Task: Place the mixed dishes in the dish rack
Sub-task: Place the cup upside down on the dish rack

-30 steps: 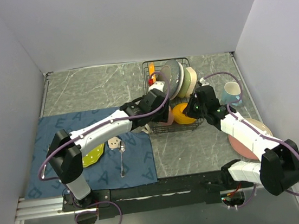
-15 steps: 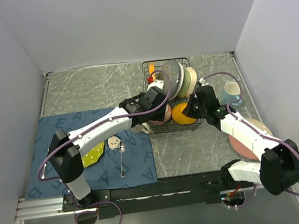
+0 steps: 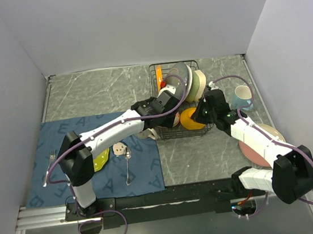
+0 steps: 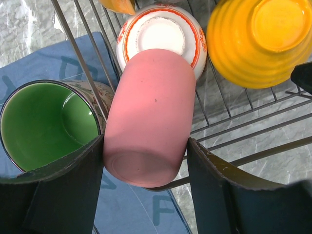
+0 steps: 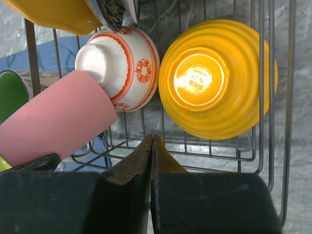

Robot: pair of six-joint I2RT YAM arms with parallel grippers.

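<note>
mat side: one blue cloth mat (image 3: 147, 178) on the left, carrying one fork (image 3: 52, 156), one lime-green plate (image 3: 99, 161), one small beige piece (image 3: 119, 150) I honestly can't make out, and one spoon (image 3: 127, 165), the spoon touching the beige piece, the others apart
green-lined mug (image 4: 44, 122): just one, upright, right outside the rack's left wires, beside the cup
left gripper (image 4: 146, 142): jaws wrapped round the pink cup, a finger tight against each side, so it's got hold of it
pink cup (image 4: 146, 107): one, lying on its side, base end over the rack's near rim, other end leaning on the red-patterned bowl
dish rack (image 3: 191, 62): one black wire rack mid-table, just right of the mat
stood up at the back: one orange plate (image 3: 158, 73), one grey plate (image 3: 181, 77), then the cream and green bowls (image 3: 197, 84), two I think, leaning together
front of the rack: two bowls upside down, the red-patterned bowl (image 5: 129, 68) and one orange bowl (image 5: 217, 78), side by side
right gripper (image 5: 152, 139): fingers pinched fully together on nothing, hanging over the rack's near rim
right of the rack: one pale mug (image 3: 243, 98) upright, and nearer the arms one pink plate (image 3: 252, 153) with one cream dish (image 3: 272, 132) on it
</note>
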